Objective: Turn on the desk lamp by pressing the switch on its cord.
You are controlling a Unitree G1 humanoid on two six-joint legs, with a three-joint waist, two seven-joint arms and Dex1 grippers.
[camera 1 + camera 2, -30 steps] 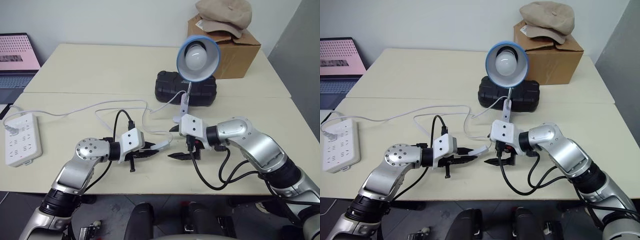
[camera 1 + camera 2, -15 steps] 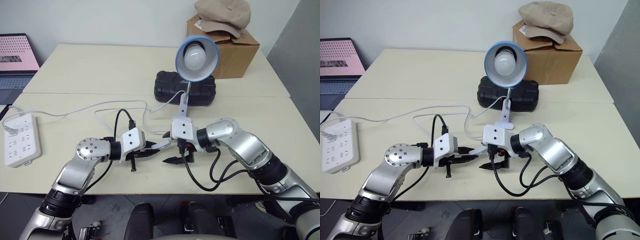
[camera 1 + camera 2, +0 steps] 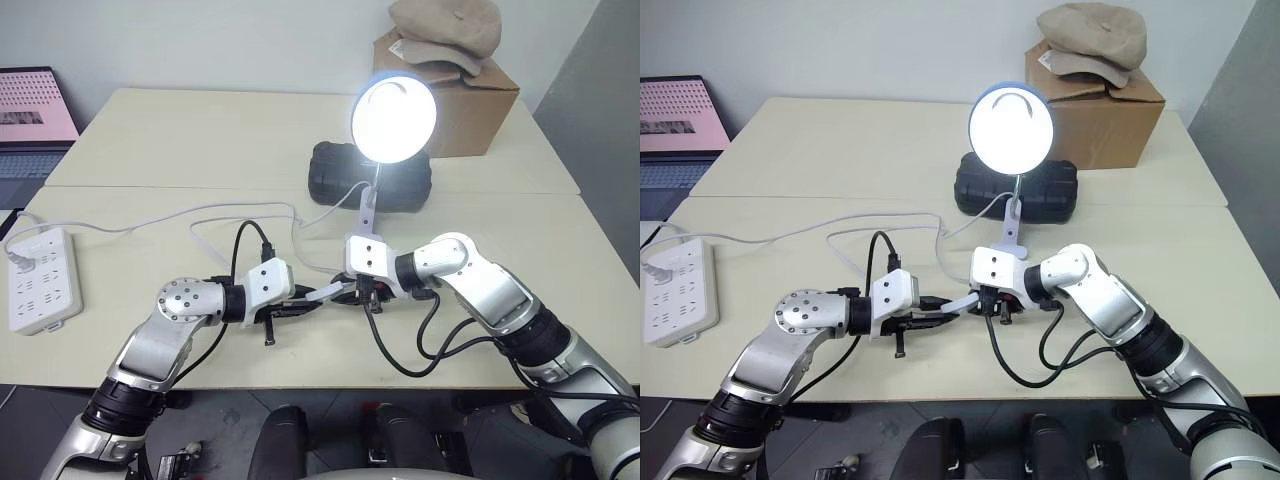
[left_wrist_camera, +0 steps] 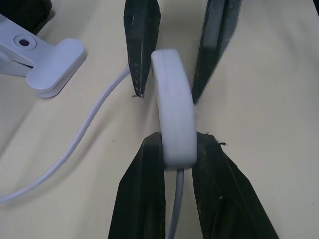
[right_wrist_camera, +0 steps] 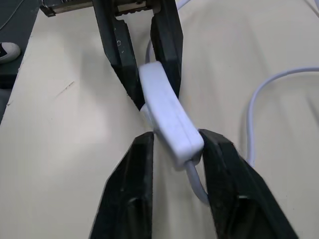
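Now the desk lamp [image 3: 393, 117] was lit, its bulb shining bright inside the round blue shade. It stood on its white clip base [image 3: 365, 214] near the middle of the table [image 3: 180, 140], just in front of a black case [image 3: 335, 180]. The cord [image 3: 150, 222] ran from the base in loops across the table toward a white power strip [image 3: 43, 277] at the left edge.

The switch [image 4: 172, 109] was between the two grippers, near the front edge of the table. The left gripper [image 4: 178, 154] had its jaws closed on one end of the switch, one finger on each side, and held it a little above the table. The right gripper [image 5: 177, 142] came from the opposite side, and its jaws were pressed narrow on the other end of the same switch. So both grippers pinched the switch, tip facing tip.

Behind the lamp, at the far right of the table, stood a cardboard box [image 3: 475, 105] with a beige cap [image 3: 445, 30] lying on top. A laptop [image 3: 35, 115] with a pink screen was at the far left.
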